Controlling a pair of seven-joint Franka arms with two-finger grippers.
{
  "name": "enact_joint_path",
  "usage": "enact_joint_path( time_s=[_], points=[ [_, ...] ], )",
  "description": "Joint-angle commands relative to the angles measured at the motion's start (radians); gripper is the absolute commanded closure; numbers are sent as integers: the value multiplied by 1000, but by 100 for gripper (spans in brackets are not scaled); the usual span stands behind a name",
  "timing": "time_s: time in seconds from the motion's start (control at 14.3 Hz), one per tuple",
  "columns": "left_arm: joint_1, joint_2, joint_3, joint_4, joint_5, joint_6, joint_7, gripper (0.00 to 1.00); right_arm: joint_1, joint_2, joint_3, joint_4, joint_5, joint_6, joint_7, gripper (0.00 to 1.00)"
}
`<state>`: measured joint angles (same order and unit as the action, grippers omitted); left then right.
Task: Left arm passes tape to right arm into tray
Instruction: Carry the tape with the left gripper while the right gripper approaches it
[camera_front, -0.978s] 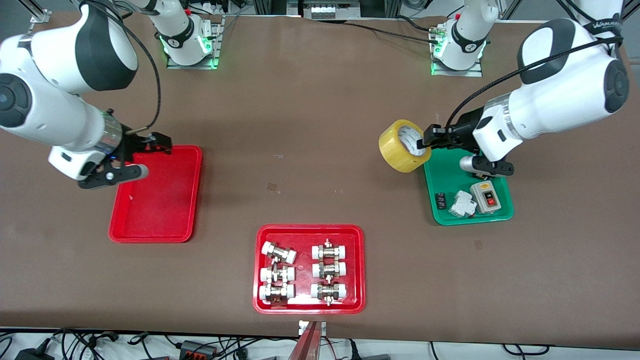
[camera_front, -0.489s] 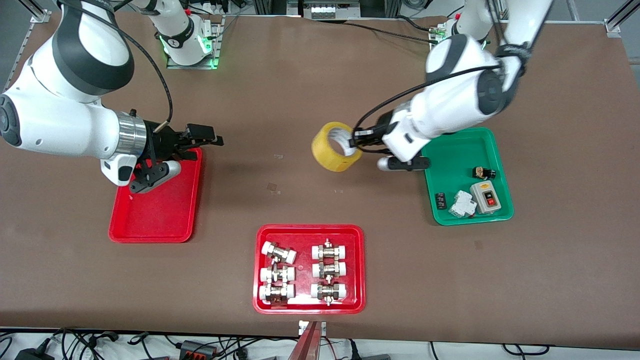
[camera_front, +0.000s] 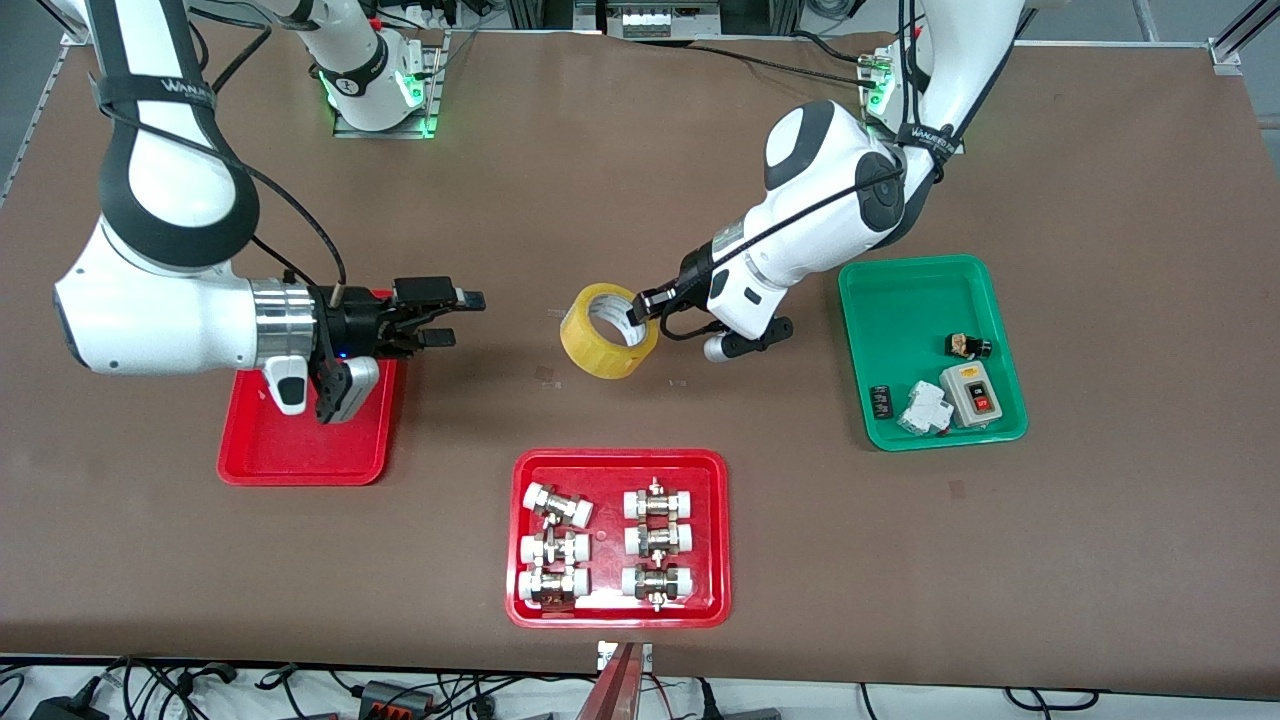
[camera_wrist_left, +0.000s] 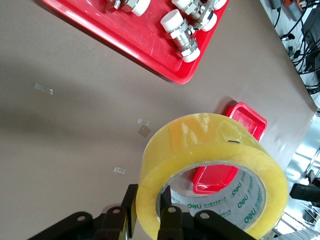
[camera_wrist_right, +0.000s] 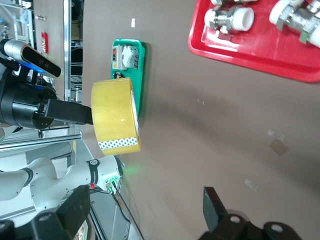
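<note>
- The left claw (camera_front: 645, 303) pinches the tape (camera_front: 608, 331) by its wall, one finger inside the core and one outside, and holds the roll in the air over the bare middle of the table (camera_front: 600, 180).
- The right claw (camera_front: 455, 318) hangs spread wide just past the edge of the plain tray (camera_front: 300, 455), pointing at the tape with a stretch of bare table between them.
- To hand over well, I judge the right claw should close on a part of the roll's wall away from the left fingers, and the left claw should let go only once that grip is firm.
- The roll's open face tilts up toward the front camera, so the right fingers need to line up with the ring's wall, not its flat face.
- The fittings tray (camera_front: 618, 460) lies below and nearer the camera than the tape; the green tray (camera_front: 905, 280) with switches lies toward the left arm's end.
- Nothing stands between the claws; small tape scraps (camera_front: 545, 374) on the table lie flat and should not interfere.
</note>
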<state>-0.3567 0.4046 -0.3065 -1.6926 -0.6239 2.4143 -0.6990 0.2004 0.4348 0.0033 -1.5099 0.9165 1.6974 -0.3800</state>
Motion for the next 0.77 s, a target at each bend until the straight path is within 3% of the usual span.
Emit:
enact_joint_path(
  time_s=[0.0, 0.21, 0.7],
  points=[
    [-15, 14, 4, 40, -27, 17, -17, 100, 11, 50, 7, 28, 47, 15, -78, 0],
    [-25, 26, 4, 44, -25, 39, -19, 100, 45, 81, 7, 30, 108, 56, -131, 0],
    [-51, 51, 4, 45, -11, 94, -25, 100, 117, 97, 12, 56, 128, 134, -134, 0]
  ],
)
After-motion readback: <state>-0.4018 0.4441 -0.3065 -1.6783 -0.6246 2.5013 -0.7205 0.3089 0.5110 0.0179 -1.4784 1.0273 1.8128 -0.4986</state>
